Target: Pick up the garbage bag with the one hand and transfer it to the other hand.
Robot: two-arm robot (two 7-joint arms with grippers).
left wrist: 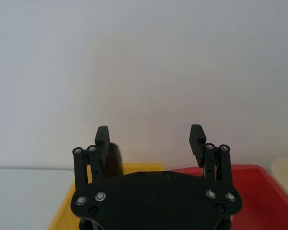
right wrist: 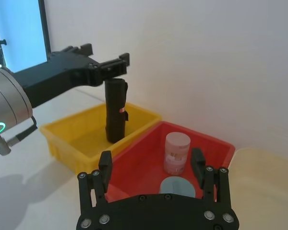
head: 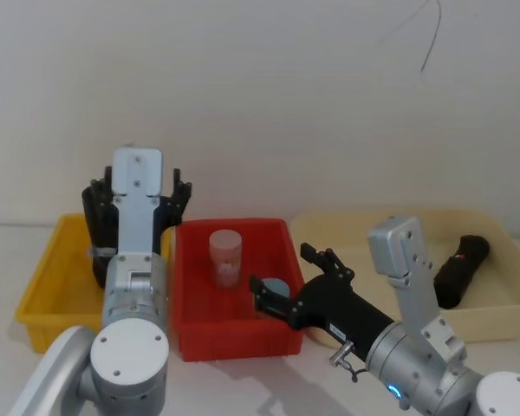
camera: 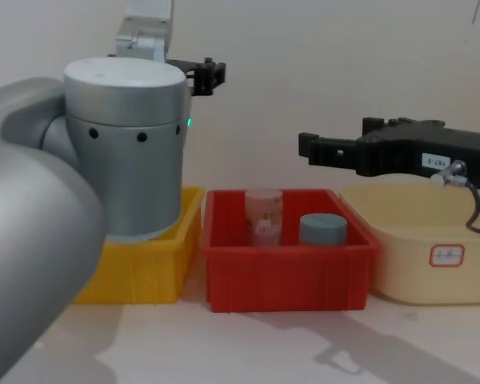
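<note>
**Left claw open at the roll's top, right claw open over the red bin**

The yellow bin (head: 42,299) is the leftmost on the desk (camera: 264,344). The garbage bag roll (right wrist: 116,110) stands upright in it, rising above the rim. The left claw (left wrist: 151,138) hangs over this bin at the roll's top, released, with its fingers set wide apart. In the left wrist view the roll shows just behind one finger (left wrist: 102,136) and not in the gap between the two. I cannot tell whether it touches the finger.

At 3 o'clock of the yellow bin, just beside it, is the red bin (head: 243,336). It holds a clear pinkish jar (head: 226,257) and, at that jar's 4 o'clock in the head view, a grey-blue-lidded jar (camera: 322,229). The right claw (right wrist: 151,165) hovers above this bin, over the lidded jar, also released and holding nothing.

At 3 o'clock of the red bin is the beige bin (head: 503,322). A second black roll (head: 462,270) lies tilted inside it, well apart from both claws.
</note>
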